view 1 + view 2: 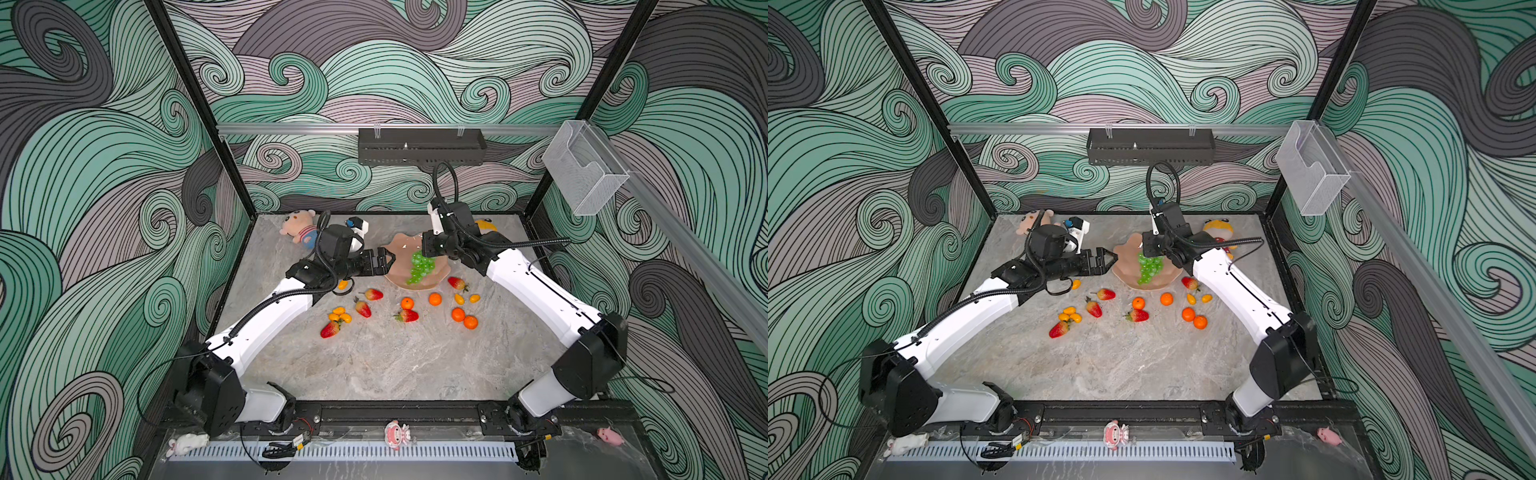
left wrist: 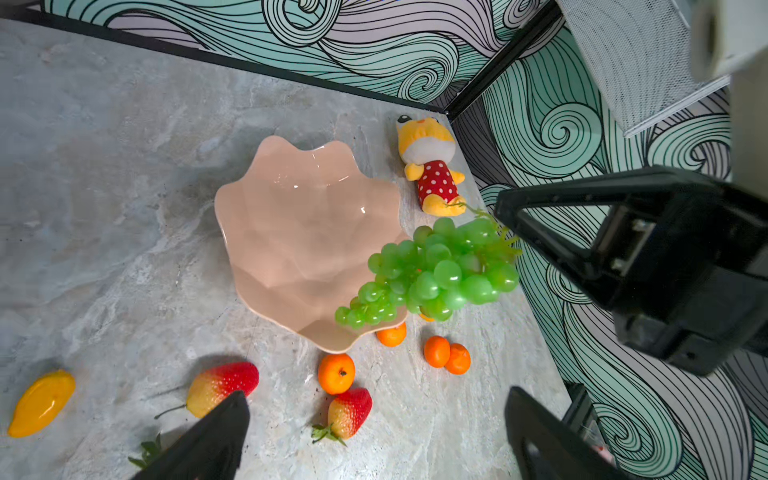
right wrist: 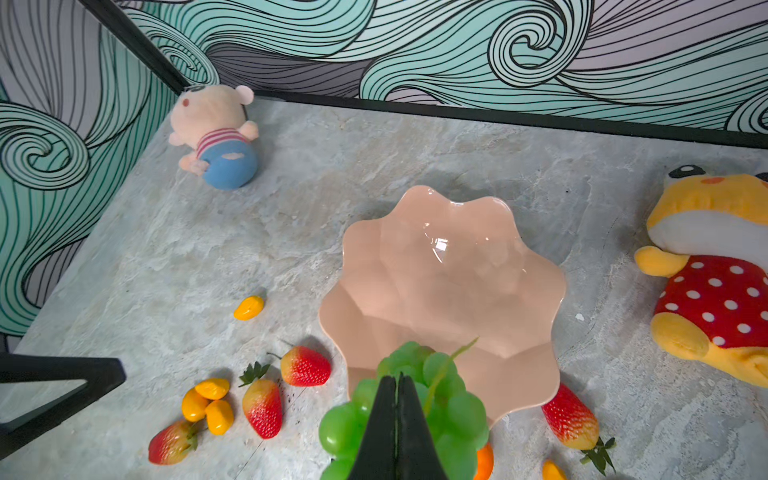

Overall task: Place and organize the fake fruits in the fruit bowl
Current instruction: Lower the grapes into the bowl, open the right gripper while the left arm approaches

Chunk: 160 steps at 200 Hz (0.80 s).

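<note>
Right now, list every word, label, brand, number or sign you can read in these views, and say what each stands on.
No text can be read in any view.
fruit bowl: plain, no mark.
grape bunch: no label.
yellow plush toy: only white dots on red, no letters.
pink plush doll: stripes only, no letters.
tiny white mark on the left arm: too small to read.

teal swirl-patterned walls (image 1: 415, 75), grey marble tabletop (image 1: 395, 361).

Bright, even light is spread from above; white glare is caught on the fruit bowl (image 3: 415, 291), soft shadows are thrown beside the strawberries (image 3: 305, 366), and the frame edges are bowed.
</note>
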### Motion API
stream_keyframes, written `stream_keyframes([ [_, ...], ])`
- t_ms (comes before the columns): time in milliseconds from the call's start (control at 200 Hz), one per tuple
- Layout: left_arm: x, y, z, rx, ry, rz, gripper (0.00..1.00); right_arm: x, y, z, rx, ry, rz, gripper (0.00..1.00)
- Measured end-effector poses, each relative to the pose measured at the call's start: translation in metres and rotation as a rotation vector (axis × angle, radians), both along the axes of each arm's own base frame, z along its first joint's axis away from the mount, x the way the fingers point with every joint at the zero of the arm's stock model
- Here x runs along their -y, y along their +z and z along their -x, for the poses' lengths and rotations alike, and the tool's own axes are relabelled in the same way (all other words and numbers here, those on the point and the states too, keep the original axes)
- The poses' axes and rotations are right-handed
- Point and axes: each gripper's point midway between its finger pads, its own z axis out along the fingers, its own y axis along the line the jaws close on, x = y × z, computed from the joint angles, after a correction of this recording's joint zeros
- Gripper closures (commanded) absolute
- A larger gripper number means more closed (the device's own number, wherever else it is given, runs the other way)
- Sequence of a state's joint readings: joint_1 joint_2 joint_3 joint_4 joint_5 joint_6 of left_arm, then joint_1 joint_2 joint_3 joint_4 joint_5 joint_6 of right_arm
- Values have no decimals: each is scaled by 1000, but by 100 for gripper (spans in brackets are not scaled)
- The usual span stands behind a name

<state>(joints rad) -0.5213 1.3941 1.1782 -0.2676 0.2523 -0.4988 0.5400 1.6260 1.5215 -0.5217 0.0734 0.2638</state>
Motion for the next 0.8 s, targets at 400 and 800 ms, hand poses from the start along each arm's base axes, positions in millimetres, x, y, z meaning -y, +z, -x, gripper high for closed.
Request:
stream_keyframes([
  [400, 1, -11, -55, 8, 59, -63, 1, -23, -36, -54, -44, -1, -19, 100],
  [800, -12, -49, -64, -26, 92, -116, 1, -31, -80, -75, -130, -30, -38, 100],
])
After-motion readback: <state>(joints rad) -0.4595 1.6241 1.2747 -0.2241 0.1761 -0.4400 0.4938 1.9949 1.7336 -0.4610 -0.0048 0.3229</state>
